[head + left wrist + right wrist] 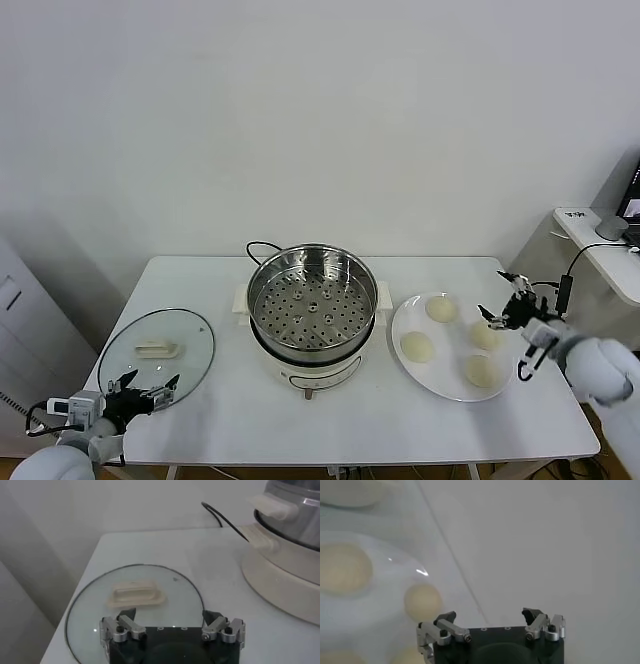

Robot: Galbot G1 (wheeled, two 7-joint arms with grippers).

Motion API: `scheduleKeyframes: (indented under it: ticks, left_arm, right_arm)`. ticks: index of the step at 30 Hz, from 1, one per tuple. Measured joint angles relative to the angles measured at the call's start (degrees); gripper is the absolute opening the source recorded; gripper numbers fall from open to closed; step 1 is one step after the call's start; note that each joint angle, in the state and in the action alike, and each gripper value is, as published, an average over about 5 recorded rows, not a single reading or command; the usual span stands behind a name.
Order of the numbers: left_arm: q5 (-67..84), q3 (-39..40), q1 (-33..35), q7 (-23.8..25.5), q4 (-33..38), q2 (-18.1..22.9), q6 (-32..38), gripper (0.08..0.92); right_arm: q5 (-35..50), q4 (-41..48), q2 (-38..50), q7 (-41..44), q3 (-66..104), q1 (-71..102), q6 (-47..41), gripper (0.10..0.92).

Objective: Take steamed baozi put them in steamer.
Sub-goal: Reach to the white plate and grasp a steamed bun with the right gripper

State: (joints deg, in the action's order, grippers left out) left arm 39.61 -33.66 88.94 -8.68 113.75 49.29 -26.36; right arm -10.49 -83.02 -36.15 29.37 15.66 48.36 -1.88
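Observation:
The steamer [312, 305], a shiny steel pot with a perforated floor on a white base, stands empty at the table's middle. It also shows in the left wrist view [287, 555]. Four cream baozi lie on a white plate [450, 344] to its right: [441, 309], [417, 346], [486, 336], [481, 371]. My right gripper [500, 300] is open and empty, well above the plate's right rim beside the right-hand bun. In the right wrist view my right gripper [490, 616] has a bun [422, 601] close beside one finger. My left gripper [150, 382] is open and empty at the lid's near edge.
A round glass lid [157, 350] with a white handle lies flat at the table's left; it also shows in the left wrist view [135, 600], just ahead of my left gripper [169, 616]. The steamer's black cord [260, 247] runs behind it. A second desk [600, 250] stands at far right.

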Motion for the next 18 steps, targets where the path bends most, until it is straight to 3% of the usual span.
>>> scheduleKeyframes:
  ticks: [10,18]
  left_arm:
    - [-0.5,0.3,-0.1,0.1,-0.2,0.3,0.0,0.823]
    - [-0.6,0.8,-0.6,0.1,-0.4,0.2,-0.4,0.823]
  right_arm:
    - [3.6,11.0,1.7,16.6,-19.8,-21.8,2.3,0.823]
    - [3.9,20.2,-2.0,27.1,-33.3,-36.3,5.5,0.823]
